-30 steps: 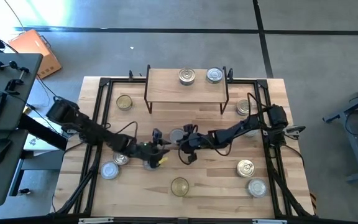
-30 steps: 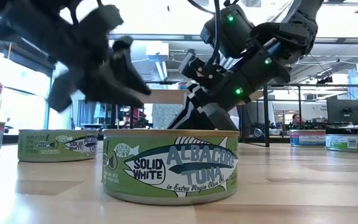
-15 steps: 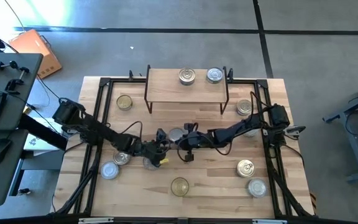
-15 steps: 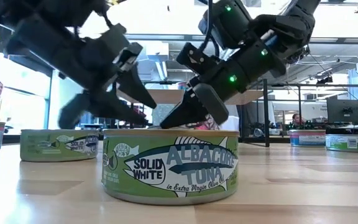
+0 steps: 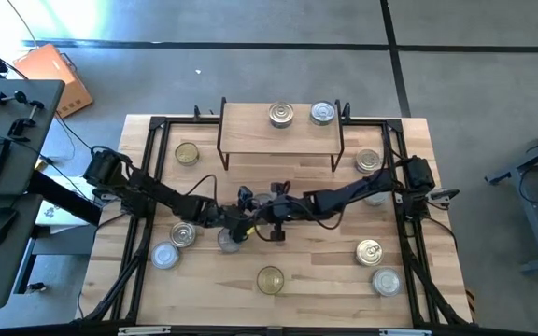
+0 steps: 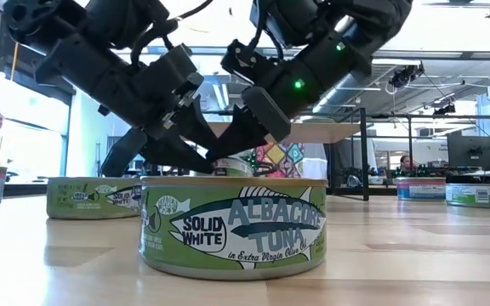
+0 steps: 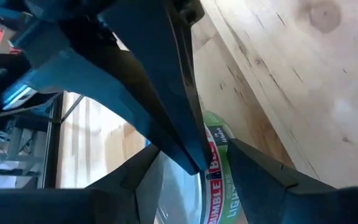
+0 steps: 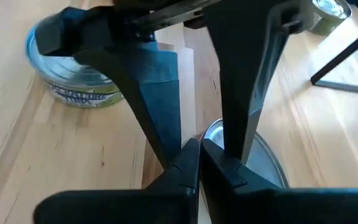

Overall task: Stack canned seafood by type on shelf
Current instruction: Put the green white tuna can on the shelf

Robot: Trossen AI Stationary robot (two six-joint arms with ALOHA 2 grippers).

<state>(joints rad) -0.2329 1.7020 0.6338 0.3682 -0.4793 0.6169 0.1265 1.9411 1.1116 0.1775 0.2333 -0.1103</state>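
A silver-topped tin (image 5: 262, 199) with a green label (image 7: 219, 180) is up off the table at its middle. My left gripper (image 5: 247, 213) reaches it from the left, open and slanting down, one finger (image 8: 160, 93) on each side of it. From the right, my right gripper (image 5: 267, 209) comes in shut, with its tips (image 7: 194, 165) at the tin's top rim. The shelf (image 5: 278, 131) stands at the far edge on black wire legs and carries two silver-topped tins (image 5: 280, 114) (image 5: 321, 113). My left gripper straddles the tin's round side, slanting down from the table's left; whether either finger touches the wall, I cannot tell. My right gripper has its shut fingertips (image 8: 191, 155) at the edge of the tin's silver top (image 8: 260, 162), slanting down from the right; I cannot tell whether they touch it.
Several more tins stand around the table: a gold-topped one near the front edge (image 5: 269, 278), another at far left (image 5: 187, 154), silver ones at left (image 5: 164, 255) and right (image 5: 369, 250). The albacore tin (image 6: 232, 225) is close to the low camera. Black rails (image 5: 148, 187) run along the table's sides.
My left gripper has moved down and toward the table's far side, coming over the middle tin with its fingers still apart. My right gripper has risen a little and rolled at the wrist. The tin has come up off the table.
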